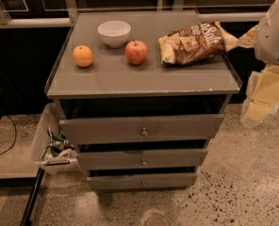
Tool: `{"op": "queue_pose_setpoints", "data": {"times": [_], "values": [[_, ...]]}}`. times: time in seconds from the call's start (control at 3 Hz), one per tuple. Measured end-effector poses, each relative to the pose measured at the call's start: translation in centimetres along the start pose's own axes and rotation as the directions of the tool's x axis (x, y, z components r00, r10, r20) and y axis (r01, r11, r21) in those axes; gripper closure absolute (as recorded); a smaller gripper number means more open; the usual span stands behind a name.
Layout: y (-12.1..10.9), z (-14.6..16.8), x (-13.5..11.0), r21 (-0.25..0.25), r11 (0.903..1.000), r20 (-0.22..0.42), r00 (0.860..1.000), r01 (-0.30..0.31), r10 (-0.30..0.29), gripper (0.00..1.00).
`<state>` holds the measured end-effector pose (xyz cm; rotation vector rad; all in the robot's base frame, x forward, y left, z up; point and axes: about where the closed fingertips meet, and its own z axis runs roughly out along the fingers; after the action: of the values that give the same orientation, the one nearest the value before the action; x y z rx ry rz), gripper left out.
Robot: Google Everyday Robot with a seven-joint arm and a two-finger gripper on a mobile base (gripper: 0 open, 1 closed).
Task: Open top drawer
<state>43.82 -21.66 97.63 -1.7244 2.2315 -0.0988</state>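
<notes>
The end effector (264, 95) hangs beyond the tabletop's (111, 74) right edge (open or closed, I cannot tell); the top drawer (177, 126), running left-right just beneath, lies leftward and slightly lower, knob (144, 132) at centre.

We find the gripper (263, 99) at the right edge, beside the tabletop (130, 76), its arm (277, 29) cut off by the frame. Shadow hides the inside of the top drawer (106, 128). We cannot make out what fills the bin (39, 142).

Orange (83, 56), white bowl (114, 33), red apple (136, 52), chip bag (193, 43) on grey top (130, 78), clear bin (41, 138) at left, speckled floor (245, 173)
</notes>
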Motion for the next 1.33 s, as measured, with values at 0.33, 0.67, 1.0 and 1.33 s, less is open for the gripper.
{"op": "queue_pose_setpoints", "data": {"times": [0.33,0.67,1.0,1.33], "values": [[0.0,0.0,0.0,0.0,1.0,0.0,1.0,0.0,0.0,0.0],[0.3,0.9,0.3,-0.011,0.9999,-0.015,1.0,-0.012,0.012,0.0],[0.8,5.0,1.7,-0.05,0.9982,-0.055,0.998,-0.033,0.03,0.0],[1.7,11.4,3.9,-0.108,0.9938,-0.076,0.997,-0.026,0.018,0.0]]}}
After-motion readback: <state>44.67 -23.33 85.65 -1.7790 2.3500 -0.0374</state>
